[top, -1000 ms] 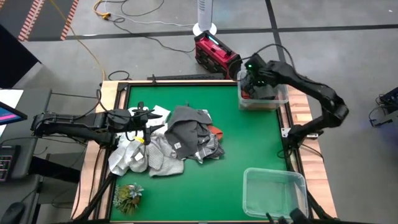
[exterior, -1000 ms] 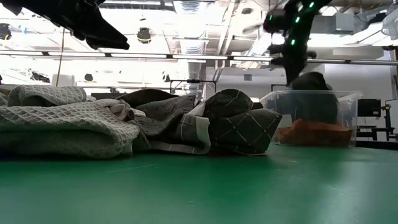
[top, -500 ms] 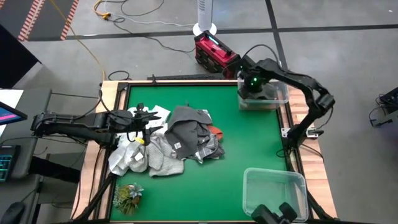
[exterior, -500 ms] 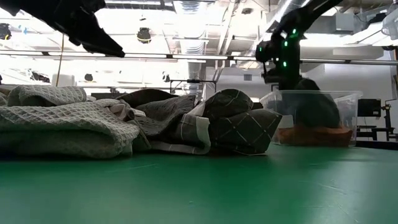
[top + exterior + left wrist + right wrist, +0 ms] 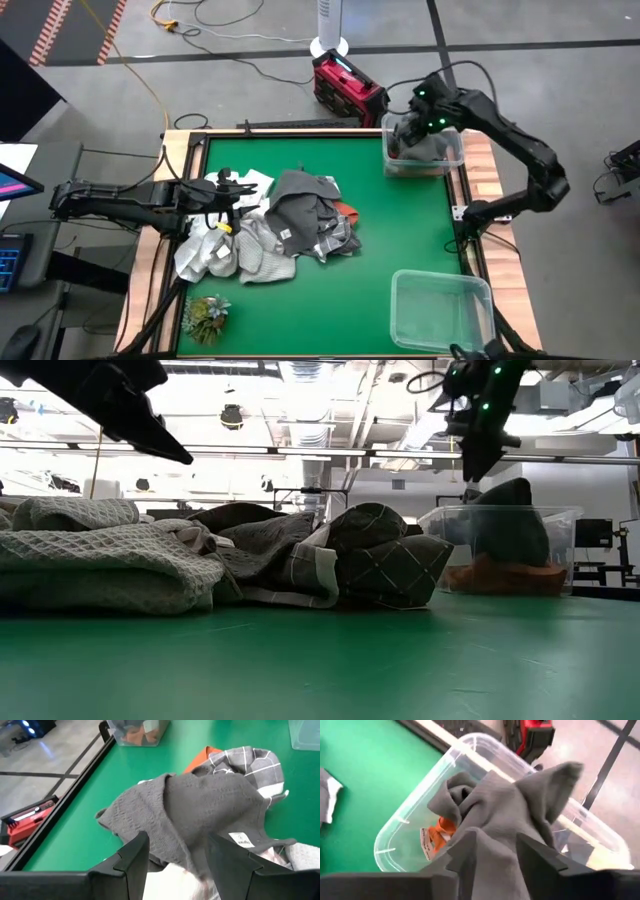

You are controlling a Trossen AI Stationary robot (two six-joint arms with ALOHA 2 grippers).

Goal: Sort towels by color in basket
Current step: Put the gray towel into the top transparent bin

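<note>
A dark grey towel (image 5: 510,820) stood bunched and peaked in the clear basket (image 5: 455,158) at the far right corner of the green table (image 5: 400,230), its tip rising above the rim in the low view, with a rust-orange towel (image 5: 495,575) lying beneath it on the basket floor. The right tool (image 5: 425,125) hung directly above that basket with its fingers (image 5: 465,855) spread and the grey cloth bulging up between them; whether they touched it could not be told. The remaining towels lay heaped near the middle-left of the table: a dark grey one (image 5: 300,200) on top, a grey-checked one (image 5: 385,565) under it, pale grey waffle-weave pieces (image 5: 265,255) and white ones (image 5: 205,255) toward the left edge, and an orange corner (image 5: 347,211) peeking out at the heap's right side. The left tool (image 5: 228,190) hovered over the heap's left side, fingers apart, holding nothing. A second clear basket (image 5: 440,305) sat at the near right corner, well apart from the heap.
</note>
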